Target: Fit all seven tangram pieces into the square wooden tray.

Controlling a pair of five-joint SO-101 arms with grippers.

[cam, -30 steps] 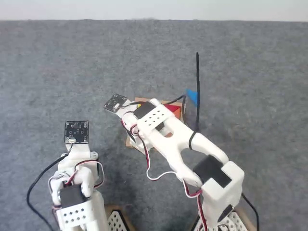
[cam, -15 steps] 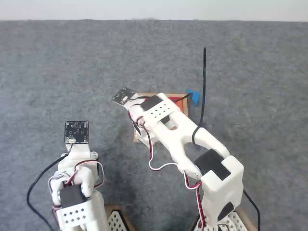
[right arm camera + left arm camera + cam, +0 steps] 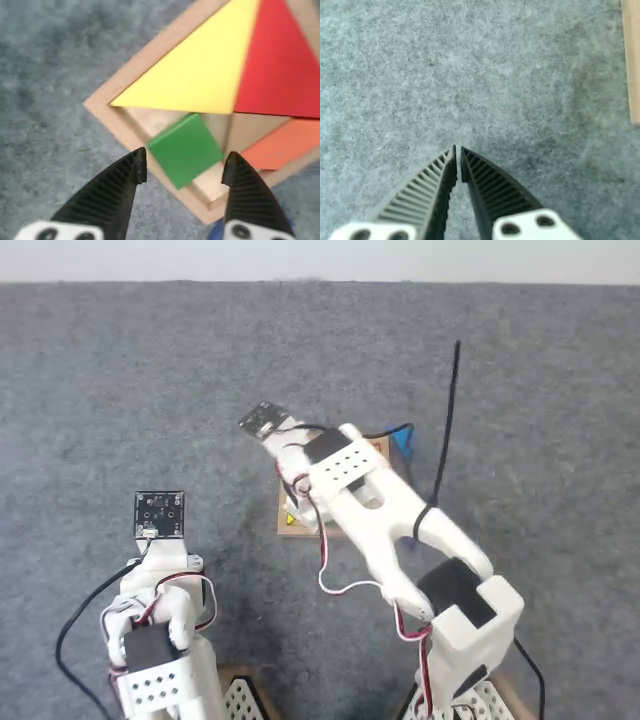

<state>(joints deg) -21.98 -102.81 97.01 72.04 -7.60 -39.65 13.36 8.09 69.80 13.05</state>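
Since a second ago my right arm has swung farther across the tray point(image 3: 97, 105). My right gripper point(image 3: 186, 159) hangs wide open, straddling the green square point(image 3: 185, 147). The square lies partly over the tray's rim near a corner, its edges roughly parallel to the walls. The yellow triangle point(image 3: 200, 70) lies long side along a wall, tip in that corner. My left gripper point(image 3: 458, 150) is closed and empty over the carpet point(image 3: 470, 75).

The square wooden tray point(image 3: 145, 52) holds a yellow triangle point(image 3: 200, 75) touching a red triangle point(image 3: 280, 70); a green square point(image 3: 185, 150) lies by one rim; an orange piece point(image 3: 280, 147) sits near it.
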